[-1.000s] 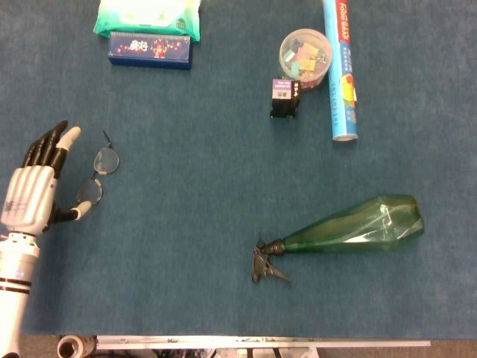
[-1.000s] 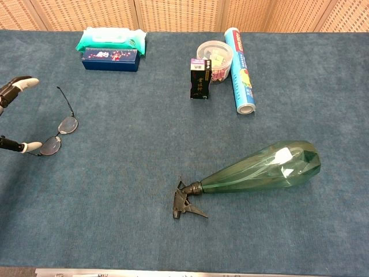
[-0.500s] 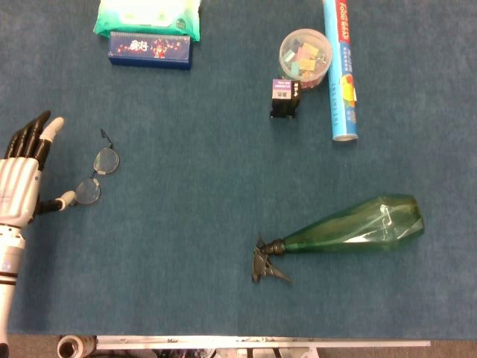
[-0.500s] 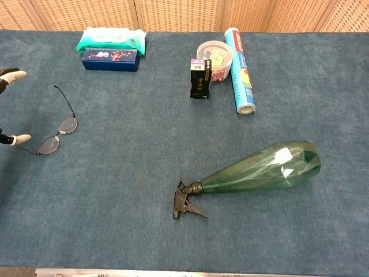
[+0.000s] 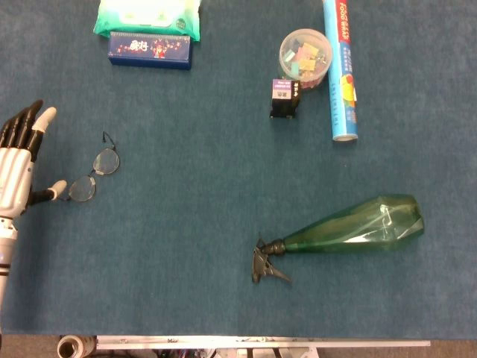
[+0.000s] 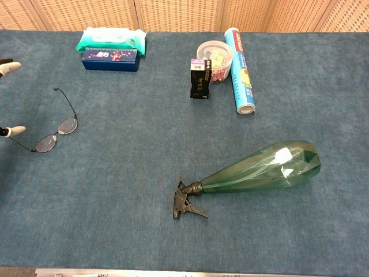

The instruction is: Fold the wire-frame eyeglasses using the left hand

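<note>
The wire-frame eyeglasses lie on the blue cloth at the far left, lenses side by side, one temple arm sticking out toward the back. My left hand is just left of them with its fingers spread and straight. Its thumb tip sits close beside the nearer lens, and I cannot tell whether it touches the frame. In the chest view only two fingertips show at the left edge, beside the eyeglasses. The hand holds nothing. My right hand is out of both views.
A green spray bottle lies on its side at the right front. At the back stand a wipes pack behind a blue box, a small black box, a tub of clips and a blue tube.
My left hand has drawn back to the left, away from the table's middle. The eyeglasses have slid left with it and turned slightly.
</note>
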`<state>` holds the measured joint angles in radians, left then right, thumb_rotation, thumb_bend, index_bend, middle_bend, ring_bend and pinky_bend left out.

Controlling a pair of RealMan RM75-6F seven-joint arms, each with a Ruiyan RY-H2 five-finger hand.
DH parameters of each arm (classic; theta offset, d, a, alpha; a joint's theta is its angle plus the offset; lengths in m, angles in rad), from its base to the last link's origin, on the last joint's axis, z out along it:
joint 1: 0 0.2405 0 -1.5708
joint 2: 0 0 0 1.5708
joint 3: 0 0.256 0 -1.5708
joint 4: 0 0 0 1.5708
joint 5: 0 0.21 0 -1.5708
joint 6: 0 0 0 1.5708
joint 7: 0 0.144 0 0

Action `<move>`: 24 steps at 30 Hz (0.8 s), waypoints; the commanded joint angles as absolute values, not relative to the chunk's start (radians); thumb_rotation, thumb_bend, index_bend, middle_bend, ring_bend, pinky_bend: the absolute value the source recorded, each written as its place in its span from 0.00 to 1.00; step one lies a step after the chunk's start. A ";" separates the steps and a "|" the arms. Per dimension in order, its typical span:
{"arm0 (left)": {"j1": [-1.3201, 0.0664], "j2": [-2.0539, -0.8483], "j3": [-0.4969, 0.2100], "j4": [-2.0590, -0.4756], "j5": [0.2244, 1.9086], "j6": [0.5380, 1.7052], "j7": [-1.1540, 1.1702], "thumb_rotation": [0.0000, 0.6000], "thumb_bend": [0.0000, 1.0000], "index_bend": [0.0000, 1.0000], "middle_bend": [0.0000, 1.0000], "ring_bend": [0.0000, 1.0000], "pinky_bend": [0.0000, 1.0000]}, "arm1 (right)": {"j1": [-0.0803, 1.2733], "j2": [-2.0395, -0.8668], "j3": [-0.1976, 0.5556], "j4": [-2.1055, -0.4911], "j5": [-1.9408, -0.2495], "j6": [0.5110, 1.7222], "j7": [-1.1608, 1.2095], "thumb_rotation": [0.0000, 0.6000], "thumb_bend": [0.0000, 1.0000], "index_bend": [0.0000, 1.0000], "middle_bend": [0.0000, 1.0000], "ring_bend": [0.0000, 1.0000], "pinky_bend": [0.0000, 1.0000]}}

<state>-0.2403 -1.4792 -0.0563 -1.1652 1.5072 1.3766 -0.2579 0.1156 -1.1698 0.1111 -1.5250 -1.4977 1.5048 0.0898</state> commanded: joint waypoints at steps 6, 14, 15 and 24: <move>-0.268 -1.495 -0.065 -1.094 1.521 1.368 -0.304 1.00 0.00 0.00 0.00 0.00 0.08 | 0.115 -1.170 0.112 -1.525 -1.497 1.506 0.091 1.00 0.01 0.05 0.23 0.21 0.51; -0.303 -1.512 -0.076 -1.027 1.535 1.366 -0.330 1.00 0.00 0.00 0.00 0.00 0.08 | 0.117 -1.170 0.112 -1.525 -1.497 1.504 0.092 1.00 0.01 0.05 0.23 0.21 0.51; -0.306 -1.512 -0.077 -1.022 1.534 1.364 -0.332 1.00 0.00 0.00 0.00 0.00 0.08 | 0.117 -1.170 0.112 -1.524 -1.497 1.504 0.092 1.00 0.01 0.05 0.23 0.21 0.51; -0.329 -1.519 -0.084 -0.985 1.533 1.361 -0.344 1.00 0.00 0.00 0.00 0.00 0.08 | 0.118 -1.170 0.113 -1.524 -1.496 1.502 0.094 1.00 0.01 0.05 0.23 0.21 0.51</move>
<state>-0.3276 -1.5186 -0.0839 -0.9859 1.5329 1.3617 -0.3438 0.1180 -1.1703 0.1131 -1.5237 -1.4964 1.5025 0.0943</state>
